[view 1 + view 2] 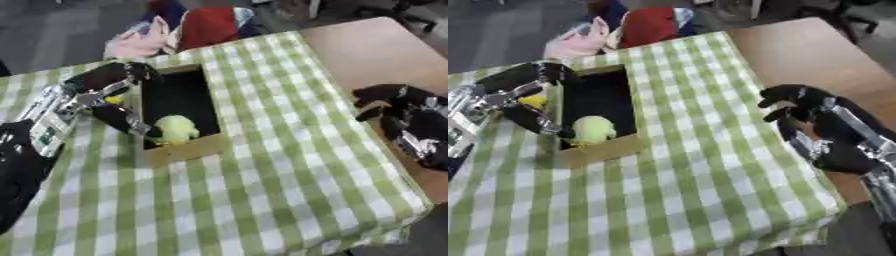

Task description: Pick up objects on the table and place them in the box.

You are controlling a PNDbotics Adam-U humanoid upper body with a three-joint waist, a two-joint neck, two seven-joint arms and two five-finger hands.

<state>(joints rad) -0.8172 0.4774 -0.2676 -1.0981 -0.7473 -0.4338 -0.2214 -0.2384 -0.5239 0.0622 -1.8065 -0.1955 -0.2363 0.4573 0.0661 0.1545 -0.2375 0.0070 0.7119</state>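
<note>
**Left robot hand at the box, plush inside**

Your left robot hand [118,95] sits at the left wall of the box [182,150], arm coming in from the left edge. The fingers are spread: one reaches over the far left corner of the box, another runs down along the left wall toward the near end, its tip just beside the yellow-green plush [176,129]. You cannot tell from either view whether that fingertip touches the plush. A small yellow thing [114,99] shows between the fingers of this hand, outside the box wall; its shape is too blurred to make out.

The plush lies inside the box, at the near end, on the dark floor, close to the near left corner. The box is open-topped cardboard, long axis running near to far, standing on the green-and-white checked cloth [262,165] that covers the tabletop.

Your right robot hand [802,107] hangs over the right edge of the cloth, well apart from the box. Its fingers are loosely curved and apart, holding nothing.

Bare brown tabletop [367,50] shows at the far right. Beyond the far edge lies a heap of red and pink fabric [179,30].
</note>
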